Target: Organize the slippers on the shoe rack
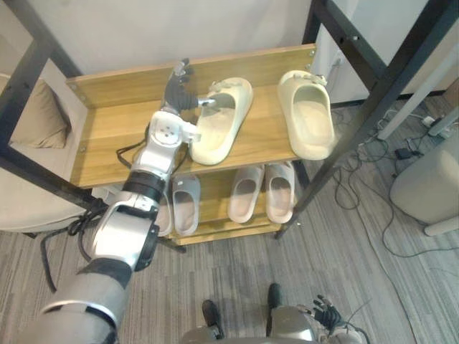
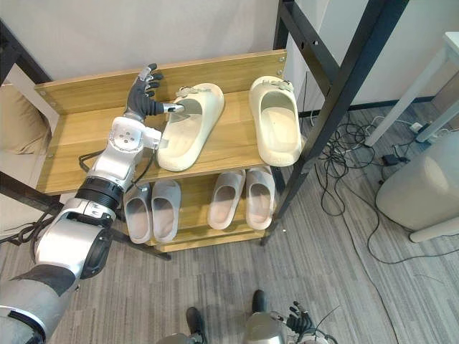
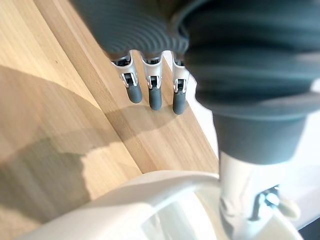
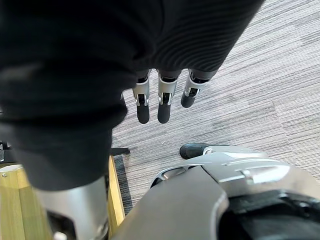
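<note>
While you read the shoe rack from its left end, you find bare wood on the top shelf up to the left hand. Its fingers are stretched out loosely toward the back board and hold nothing. The thumb rests against the strap of the left cream slipper without closing round it.

That slipper lies sole-down and slanted, with the strap end toward the back and the heel toward the front left. Apart from it, further right on the same shelf, the right cream slipper lies nearly square to the back board, its heel at the front edge.

On the lower shelf you have two pale pairs, toes inward. The left pair is partly behind the arm, and the right pair sits just beside the rack's post.

Around the rack, a tan cushion lies at the far left. Grey striped carpet runs under the rack, and cables trail across it on the right.

The right hand hangs low over the carpet — fingers slack, nothing in them.
</note>
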Motion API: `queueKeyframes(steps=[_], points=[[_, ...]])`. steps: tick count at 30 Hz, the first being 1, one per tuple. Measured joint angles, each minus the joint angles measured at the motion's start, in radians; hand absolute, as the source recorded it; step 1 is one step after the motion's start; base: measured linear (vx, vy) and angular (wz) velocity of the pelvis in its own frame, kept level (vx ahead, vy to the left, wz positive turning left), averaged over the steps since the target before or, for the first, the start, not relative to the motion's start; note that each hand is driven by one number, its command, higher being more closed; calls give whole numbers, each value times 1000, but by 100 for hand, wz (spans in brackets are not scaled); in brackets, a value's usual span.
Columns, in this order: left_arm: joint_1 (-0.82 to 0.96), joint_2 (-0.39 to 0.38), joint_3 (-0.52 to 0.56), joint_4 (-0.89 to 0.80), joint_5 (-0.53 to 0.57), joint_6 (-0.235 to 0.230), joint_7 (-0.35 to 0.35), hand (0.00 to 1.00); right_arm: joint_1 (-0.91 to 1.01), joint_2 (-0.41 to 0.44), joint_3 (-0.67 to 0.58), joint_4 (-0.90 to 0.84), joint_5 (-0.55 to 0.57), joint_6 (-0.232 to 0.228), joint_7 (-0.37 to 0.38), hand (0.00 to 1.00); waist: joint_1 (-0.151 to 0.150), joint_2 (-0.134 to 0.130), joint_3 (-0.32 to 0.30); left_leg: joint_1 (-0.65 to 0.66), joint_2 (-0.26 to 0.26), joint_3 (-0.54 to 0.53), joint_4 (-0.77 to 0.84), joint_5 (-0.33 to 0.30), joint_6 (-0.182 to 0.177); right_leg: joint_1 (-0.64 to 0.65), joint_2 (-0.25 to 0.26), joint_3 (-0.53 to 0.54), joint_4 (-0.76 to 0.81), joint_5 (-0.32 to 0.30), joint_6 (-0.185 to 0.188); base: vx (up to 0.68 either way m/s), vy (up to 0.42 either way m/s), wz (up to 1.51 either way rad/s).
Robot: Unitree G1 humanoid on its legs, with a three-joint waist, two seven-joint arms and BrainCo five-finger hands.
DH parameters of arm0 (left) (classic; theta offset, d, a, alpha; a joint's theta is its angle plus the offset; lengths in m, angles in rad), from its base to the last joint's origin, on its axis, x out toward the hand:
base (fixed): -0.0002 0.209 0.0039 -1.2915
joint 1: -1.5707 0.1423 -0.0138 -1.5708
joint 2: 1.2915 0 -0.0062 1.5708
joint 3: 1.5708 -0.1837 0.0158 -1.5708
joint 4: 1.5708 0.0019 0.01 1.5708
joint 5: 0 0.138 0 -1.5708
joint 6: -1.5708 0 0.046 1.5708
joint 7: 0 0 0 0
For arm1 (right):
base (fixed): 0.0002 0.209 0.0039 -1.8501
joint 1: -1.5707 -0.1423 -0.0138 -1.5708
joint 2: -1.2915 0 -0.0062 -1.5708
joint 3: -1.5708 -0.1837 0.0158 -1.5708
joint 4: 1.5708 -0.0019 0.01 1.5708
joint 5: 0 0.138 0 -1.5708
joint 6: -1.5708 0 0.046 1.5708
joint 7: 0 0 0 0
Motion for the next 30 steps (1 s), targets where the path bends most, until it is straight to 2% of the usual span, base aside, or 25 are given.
queueKeyframes(steps=[11,17,21,24,28,30], points=[[7,0,0,-82,-81,-10,0,0,-1,4,0,7,-1,6,0,0,1,-9,-7,2,-2,-10,0,2,1,8,-2,-6,-2,0,0,-5,0,1],[41,-1,0,-141,-167,-22,-1,0,-8,7,0,30,-2,7,0,0,2,-16,-16,11,-4,-28,0,3,2,33,-3,-27,-14,0,0,-7,-4,9],[127,-1,2,-280,-205,-52,2,0,-8,5,0,39,-5,10,0,0,19,-15,-20,12,-5,-38,0,4,2,42,-3,-37,-20,0,0,-7,-3,7],[239,-4,4,-410,-230,-56,8,0,-8,5,0,40,-8,10,0,0,22,-15,-20,12,-5,-39,0,4,2,42,-3,-38,-21,0,0,0,0,0],[400,-44,6,-521,-236,-72,17,0,-8,4,0,41,-10,11,0,0,29,-15,-21,17,-6,-45,0,4,2,55,-3,-46,-27,0,0,0,-3,4],[476,-69,5,-560,-275,-73,15,0,-5,3,0,41,-12,11,0,0,33,-15,-23,24,-6,-55,0,4,2,72,-2,-57,-36,0,1,-1,-10,14]])
